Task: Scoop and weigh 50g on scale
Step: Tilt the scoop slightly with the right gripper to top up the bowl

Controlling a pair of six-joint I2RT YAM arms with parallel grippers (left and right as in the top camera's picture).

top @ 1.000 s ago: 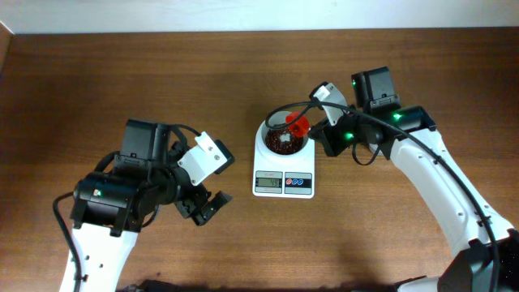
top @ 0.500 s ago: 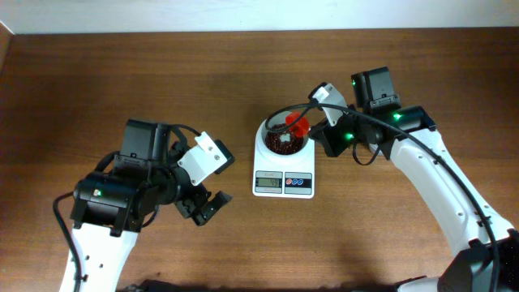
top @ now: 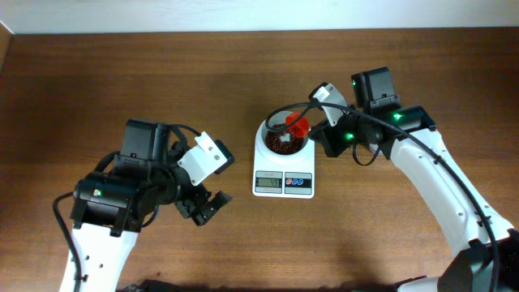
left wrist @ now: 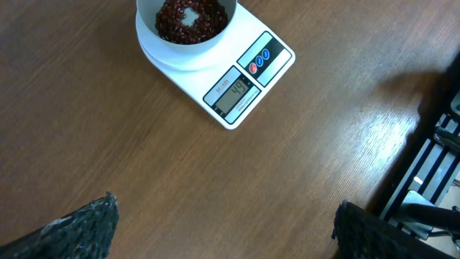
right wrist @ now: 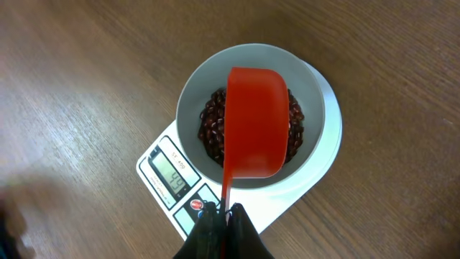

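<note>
The white scale [top: 283, 170] sits mid-table, its round bowl [top: 283, 139] holding a heap of dark red-brown beans [right wrist: 213, 131]. Its display [right wrist: 172, 175] reads 49. My right gripper [right wrist: 224, 211] is shut on the thin handle of an orange-red scoop [right wrist: 256, 121], which hangs turned over above the bowl and hides the beans' middle. In the left wrist view the scale [left wrist: 244, 79] and beans [left wrist: 190, 18] lie ahead. My left gripper [top: 205, 208] stands open over bare wood to the scale's left, holding nothing; its dark fingertips [left wrist: 85, 226] are far apart.
The wooden table [top: 243, 73] runs to a pale wall along the back. A black cable [top: 284, 111] loops from the right arm over the bowl. Dark frame parts [left wrist: 431, 158] show at the right edge of the left wrist view.
</note>
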